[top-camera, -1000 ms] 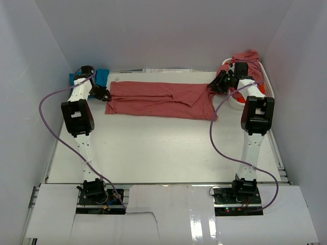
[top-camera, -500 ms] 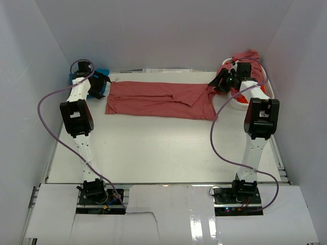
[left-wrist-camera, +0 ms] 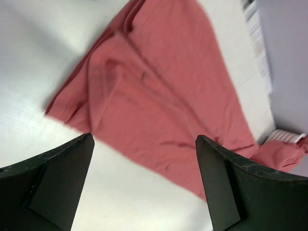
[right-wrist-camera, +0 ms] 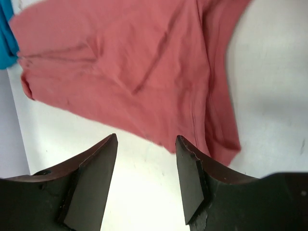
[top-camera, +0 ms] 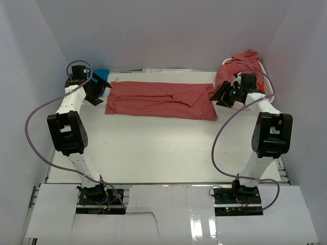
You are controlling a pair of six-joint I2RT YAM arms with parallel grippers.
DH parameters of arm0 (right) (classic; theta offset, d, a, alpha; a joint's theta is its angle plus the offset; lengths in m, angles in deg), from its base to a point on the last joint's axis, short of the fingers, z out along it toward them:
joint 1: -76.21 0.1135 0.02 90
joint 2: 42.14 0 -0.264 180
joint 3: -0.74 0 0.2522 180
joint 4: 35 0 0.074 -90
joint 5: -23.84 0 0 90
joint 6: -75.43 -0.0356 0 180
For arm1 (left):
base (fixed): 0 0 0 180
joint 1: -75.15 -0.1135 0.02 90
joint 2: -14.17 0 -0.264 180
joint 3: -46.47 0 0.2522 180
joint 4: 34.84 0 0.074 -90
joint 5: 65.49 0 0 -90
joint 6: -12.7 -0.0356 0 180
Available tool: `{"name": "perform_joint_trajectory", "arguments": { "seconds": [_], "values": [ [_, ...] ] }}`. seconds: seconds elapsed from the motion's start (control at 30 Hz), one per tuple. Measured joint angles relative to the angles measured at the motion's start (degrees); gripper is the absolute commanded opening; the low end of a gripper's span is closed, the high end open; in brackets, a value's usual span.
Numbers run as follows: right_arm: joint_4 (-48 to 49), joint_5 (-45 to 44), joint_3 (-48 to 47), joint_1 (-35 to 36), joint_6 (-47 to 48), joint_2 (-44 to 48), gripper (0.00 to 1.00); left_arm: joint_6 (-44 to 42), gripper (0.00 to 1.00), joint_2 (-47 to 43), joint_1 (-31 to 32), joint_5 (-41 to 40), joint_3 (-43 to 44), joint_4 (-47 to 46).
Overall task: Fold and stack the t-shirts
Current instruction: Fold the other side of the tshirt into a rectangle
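A dusty rose-red t-shirt (top-camera: 161, 99) lies flat as a long band across the back of the table; the wrist views show it as a shirt (left-wrist-camera: 163, 91) and a shirt (right-wrist-camera: 130, 62). My left gripper (top-camera: 100, 90) hovers just off its left end, open and empty (left-wrist-camera: 144, 138). Just off the right end is my right gripper (top-camera: 221, 97), its jaws apart over bare table with nothing between them (right-wrist-camera: 146, 138). A turquoise t-shirt (top-camera: 102, 74) sits in the back left corner, behind the left gripper, and shows at the edge as turquoise cloth (right-wrist-camera: 5, 38). More rose-red t-shirts (top-camera: 241, 62) are heaped at the back right.
The heap sits in a white slatted basket (top-camera: 265, 77) in the back right corner, also seen as a basket (left-wrist-camera: 288, 137). White walls close in the table on the left, back and right. Purple cables loop from both arms.
Both grippers opened and let go of the shirt's ends. Both grippers rose, staying near the shirt's ends. The shirt stays flat.
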Motion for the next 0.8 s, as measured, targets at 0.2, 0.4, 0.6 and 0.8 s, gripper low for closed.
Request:
{"name": "perform_joint_trajectory", "arguments": {
  "seconds": [0.2,0.4,0.6,0.8],
  "values": [
    [-2.51,1.20,9.20,-0.02,0.63,1.05,0.57,-4.83,0.97,-9.05,2.75,-2.91,-12.20,0.87],
    [-3.67,1.62,11.30,-0.17,2.25,1.20,0.57,-9.20,0.96,-12.39,5.84,-5.16,-18.75,1.64],
    [-3.96,1.42,12.26,-0.81,4.31,1.22,0.58,-12.50,0.96,-18.88,5.92,-8.35,-23.08,3.23],
    [-3.96,0.74,12.33,-1.20,5.81,1.22,0.59,-13.88,0.96,-24.92,6.38,-10.56,-25.42,3.26]
  ]
}}
